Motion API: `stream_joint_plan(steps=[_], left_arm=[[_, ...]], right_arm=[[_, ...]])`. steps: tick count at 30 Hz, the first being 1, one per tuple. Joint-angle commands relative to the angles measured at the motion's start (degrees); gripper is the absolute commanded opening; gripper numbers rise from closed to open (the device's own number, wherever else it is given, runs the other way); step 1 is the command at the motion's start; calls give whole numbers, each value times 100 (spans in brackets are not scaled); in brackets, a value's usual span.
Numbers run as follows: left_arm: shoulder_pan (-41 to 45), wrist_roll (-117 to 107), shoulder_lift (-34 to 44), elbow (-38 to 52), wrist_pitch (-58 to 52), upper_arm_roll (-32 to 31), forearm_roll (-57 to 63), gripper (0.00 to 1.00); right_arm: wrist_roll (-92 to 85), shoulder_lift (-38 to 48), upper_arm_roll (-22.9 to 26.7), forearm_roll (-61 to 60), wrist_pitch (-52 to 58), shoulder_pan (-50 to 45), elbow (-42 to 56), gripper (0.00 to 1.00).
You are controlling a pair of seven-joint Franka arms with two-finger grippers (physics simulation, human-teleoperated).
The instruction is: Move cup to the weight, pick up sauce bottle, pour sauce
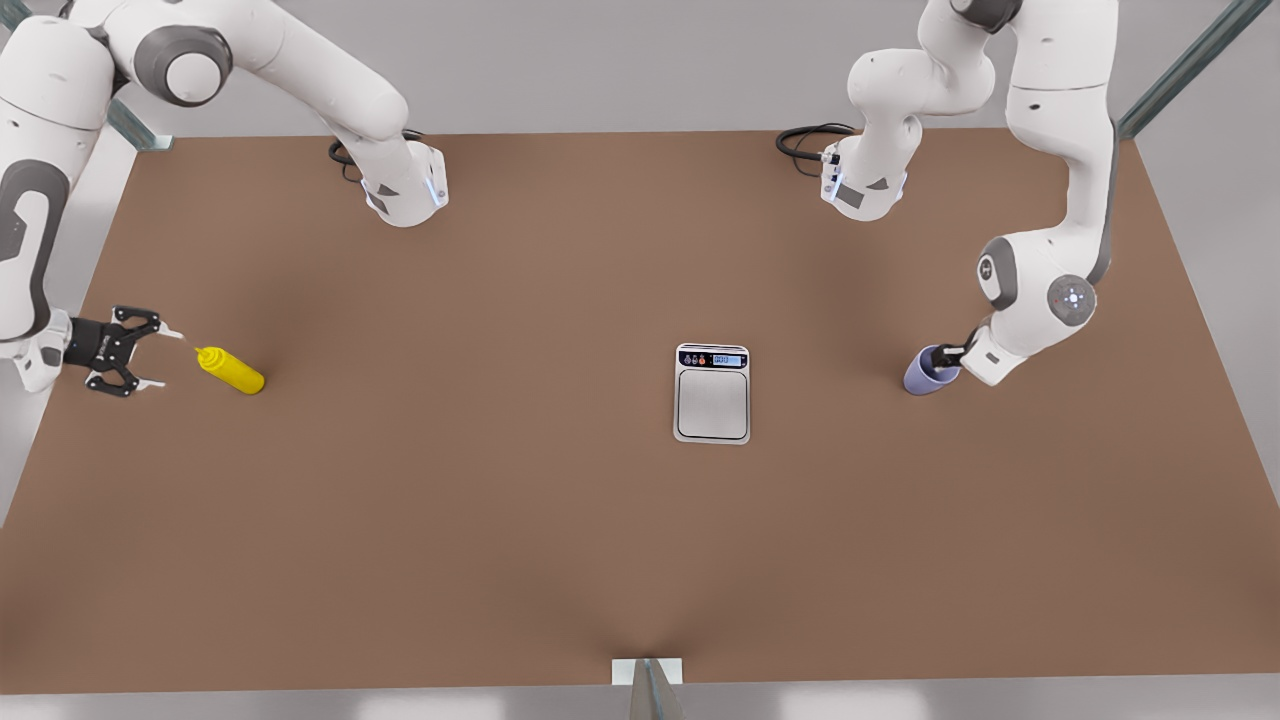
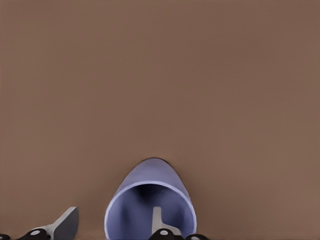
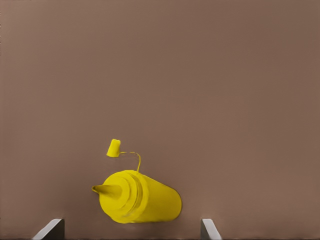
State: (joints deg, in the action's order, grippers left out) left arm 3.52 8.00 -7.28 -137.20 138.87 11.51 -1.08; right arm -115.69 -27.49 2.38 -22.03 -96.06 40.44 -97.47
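- White, rounded arm (image 1: 1060, 90) shells are showing grey joint caps.
- Black cables (image 1: 805, 140) are looping at the bases.
- Black linkage gripper (image 1: 140, 352) is carrying pale fingertips.

**A bare simulated test bench**

I work at a rendered lab bench, not a home; a plain brown table (image 1: 560, 540) lies under me, walled by flat grey; metal frame struts (image 1: 1185, 65) brace the corners; my two white arms (image 1: 1060, 130) are mounted at its edge.
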Motion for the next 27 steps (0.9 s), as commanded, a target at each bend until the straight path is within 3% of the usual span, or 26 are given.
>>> stream_joint_plan(steps=[1,5,9,13,18,22,25,27], left_arm=[[-1,0,-1,-17,18,1,3,75],[-1,96,-81,-96,132,9,3,73],[-1,263,-221,-96,246,9,3,61],[-1,281,-248,-96,255,9,3,55],[-1,281,-423,-96,431,9,3,54],[-1,281,-423,-96,422,9,3,40],[-1,281,-485,-87,422,9,-6,21],[-1,299,-485,-87,431,9,3,21]], right_arm=[[-181,-63,-1,-195,-9,69,0,100],[-1035,-494,-1,-767,9,877,-166,100],[-1474,-740,-1,-1277,-53,1432,-606,100],[-2054,-1013,-1,-1523,-35,1511,-641,100],[-2468,-1320,-1,-2024,-62,1502,-527,100],[-2468,-1426,-18,-2068,-26,1432,-474,100],[-2468,-1663,-106,-2156,-62,1432,-281,100],[-2468,-1733,-159,-2174,-70,1432,-219,100]])
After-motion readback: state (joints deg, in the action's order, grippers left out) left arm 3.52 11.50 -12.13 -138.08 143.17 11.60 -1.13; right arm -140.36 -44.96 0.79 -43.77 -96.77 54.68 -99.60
